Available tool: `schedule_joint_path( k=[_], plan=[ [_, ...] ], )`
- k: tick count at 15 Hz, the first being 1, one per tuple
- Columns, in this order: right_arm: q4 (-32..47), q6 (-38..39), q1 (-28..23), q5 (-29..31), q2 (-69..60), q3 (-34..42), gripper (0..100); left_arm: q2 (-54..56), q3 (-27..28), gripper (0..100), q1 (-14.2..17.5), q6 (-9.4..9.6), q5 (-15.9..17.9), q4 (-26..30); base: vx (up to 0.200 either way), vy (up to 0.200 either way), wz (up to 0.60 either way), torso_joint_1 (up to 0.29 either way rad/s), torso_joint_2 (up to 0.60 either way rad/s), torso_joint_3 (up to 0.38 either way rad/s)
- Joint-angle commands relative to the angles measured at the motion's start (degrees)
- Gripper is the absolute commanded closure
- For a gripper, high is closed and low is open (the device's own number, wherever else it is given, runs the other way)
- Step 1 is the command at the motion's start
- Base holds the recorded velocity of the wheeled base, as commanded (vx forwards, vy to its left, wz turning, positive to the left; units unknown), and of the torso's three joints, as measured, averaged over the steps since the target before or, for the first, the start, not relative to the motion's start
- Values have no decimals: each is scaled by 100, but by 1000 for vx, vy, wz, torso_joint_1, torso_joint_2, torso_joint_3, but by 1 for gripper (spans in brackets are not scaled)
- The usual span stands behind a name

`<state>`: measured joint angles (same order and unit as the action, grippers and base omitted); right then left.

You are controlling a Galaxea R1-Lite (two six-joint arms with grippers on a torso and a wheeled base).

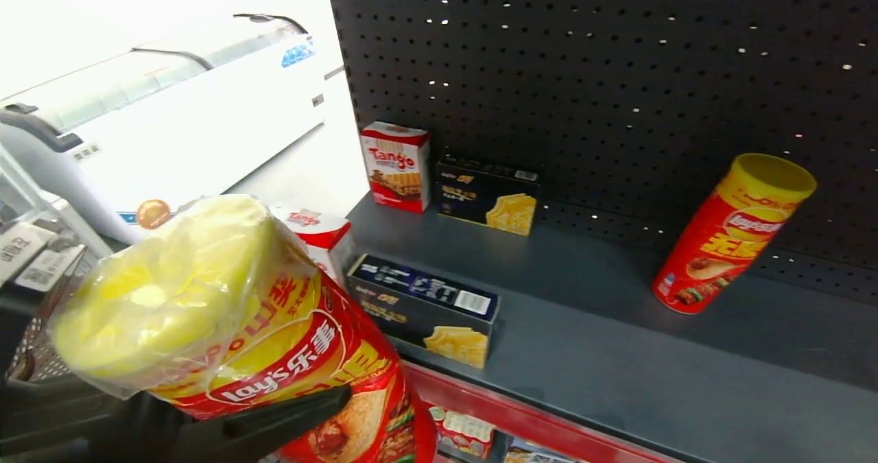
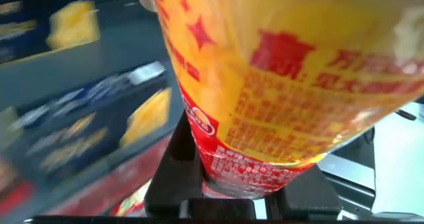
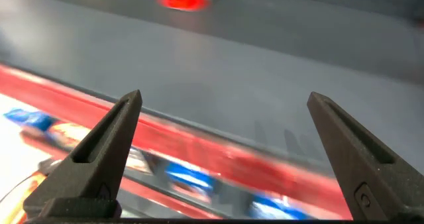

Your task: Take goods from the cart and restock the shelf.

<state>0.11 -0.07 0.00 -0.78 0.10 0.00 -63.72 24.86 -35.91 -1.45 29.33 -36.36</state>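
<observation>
The wrapped chip canister (image 1: 226,326) filled the lower left of the head view, tilted with its yellow lid toward the upper left and its base toward the bottom edge. It hung in front of the shelf (image 1: 583,326) rather than on it, which suggested it was being carried from the cart's wire basket (image 1: 31,353) at the far left to the shelf. The left gripper (image 2: 245,184) was clenched around the canister's lower body, with one dark finger (image 1: 274,411) lying across the printed wrap. Grasping low probably left the lid end free to clear the boxes. On the shelf, a red-and-white wafer box (image 1: 396,167) and a dark cracker box (image 1: 488,195) stood against the pegboard back (image 1: 617,72). A second dark box (image 1: 425,312) sat near the front edge, just beside the held canister. A matching canister (image 1: 734,233) stood well apart at the right, and the bare stretch between them looked like the likely spot for restocking. The right gripper (image 3: 224,97) hovered over the shelf's front edge by the red rail (image 3: 199,134), fingers (image 3: 99,158) spread wide, touching and holding nothing.
</observation>
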Motion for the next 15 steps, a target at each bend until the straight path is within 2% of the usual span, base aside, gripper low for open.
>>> schedule_joint_path(
  k=[1,6,15],
  plan=[
    [-2,-1,0,-1,8,0,0,-35,2,100,14,-4,2,-2,0,0,-600,12,2,-2],
    [-11,-10,0,-1,8,0,0,-35,37,100,32,-4,2,-2,0,0,-600,2,-1,1],
    [-2,7,0,-1,8,0,0,-18,-25,100,67,-4,-15,-2,0,0,0,0,0,0]
  ],
)
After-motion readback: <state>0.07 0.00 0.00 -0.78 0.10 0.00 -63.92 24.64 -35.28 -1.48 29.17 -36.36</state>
